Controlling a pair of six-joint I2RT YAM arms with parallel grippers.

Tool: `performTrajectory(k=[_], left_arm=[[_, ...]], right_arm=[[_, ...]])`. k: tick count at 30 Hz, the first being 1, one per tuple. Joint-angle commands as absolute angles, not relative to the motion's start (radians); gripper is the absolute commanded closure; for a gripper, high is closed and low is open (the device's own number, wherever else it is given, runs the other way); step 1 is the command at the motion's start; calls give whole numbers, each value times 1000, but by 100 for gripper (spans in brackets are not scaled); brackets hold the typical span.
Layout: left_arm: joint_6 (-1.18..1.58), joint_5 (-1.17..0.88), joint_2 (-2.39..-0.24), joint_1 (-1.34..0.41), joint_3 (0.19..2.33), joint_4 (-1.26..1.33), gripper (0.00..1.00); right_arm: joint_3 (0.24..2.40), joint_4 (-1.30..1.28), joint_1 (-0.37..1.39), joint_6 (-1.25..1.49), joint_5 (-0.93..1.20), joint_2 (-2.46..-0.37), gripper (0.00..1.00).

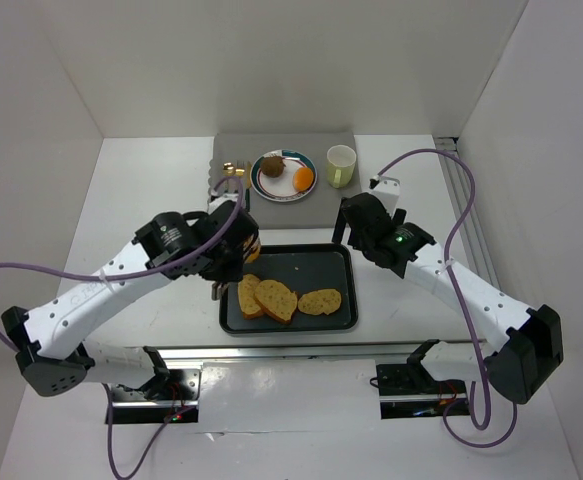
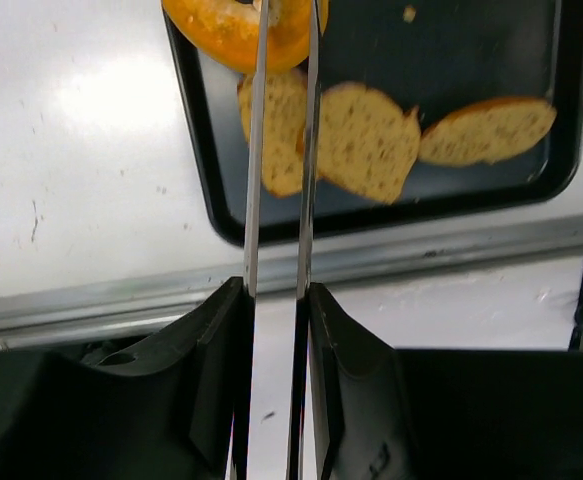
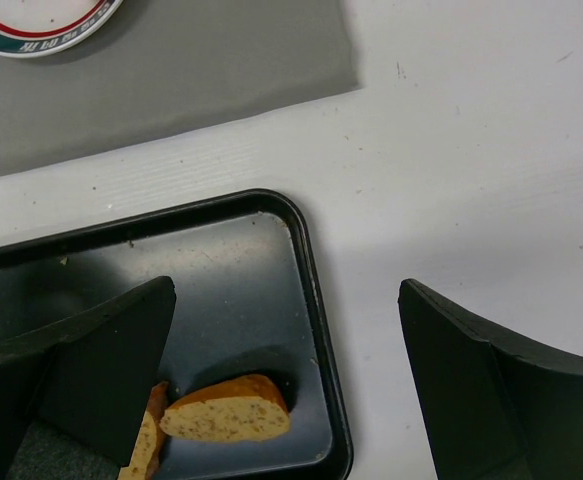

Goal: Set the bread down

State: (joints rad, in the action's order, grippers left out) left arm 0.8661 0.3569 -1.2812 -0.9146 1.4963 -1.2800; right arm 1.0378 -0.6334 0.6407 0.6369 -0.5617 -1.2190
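though only partly done, looks roughly two-thirds through: dark muffin (image 1: 272,168) and orange bun (image 1: 304,179) already on the plate (image 1: 283,198), upper centre of the overhead view, on a grey mat (image 1: 321,145). leaves the ring doughnut (image 2: 226,30), pinched tight in the left end effector (image 1: 243,250) over the upper left corner of the black tray (image 1: 311,262), beside three bread slices (image 1: 276,298). probably needs carrying up to the plate. right end effector (image 3: 286,300) spread wide, gripping nothing, poised over the tray's right edge and bare worktop (image 1: 151,180).
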Motion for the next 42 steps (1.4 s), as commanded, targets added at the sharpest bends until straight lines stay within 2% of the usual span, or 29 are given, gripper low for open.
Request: performTrajectory(k=[1, 5, 7, 13, 22, 37, 42], left_arm=[[833, 481, -1336, -904, 1591, -1184, 100], [708, 535, -1408, -841, 1644, -1007, 100], [661, 496, -1451, -799, 1682, -893, 100], [583, 425, -1656, -695, 1793, -767, 100], [563, 336, -1887, -653, 1945, -744, 100], [611, 353, -1982, -653, 1867, -687, 100], [611, 342, -2003, -644, 1858, -687, 78]], right_arm=[[1046, -588, 634, 629, -578, -1215, 0], [1046, -597, 634, 629, -587, -1206, 0], [1046, -606, 634, 629, -588, -1206, 0], [1046, -617, 634, 629, -607, -1206, 0], [1037, -617, 634, 629, -607, -1227, 0], [1037, -617, 634, 620, -617, -1249, 0], [1026, -617, 634, 630, -617, -1239, 0]])
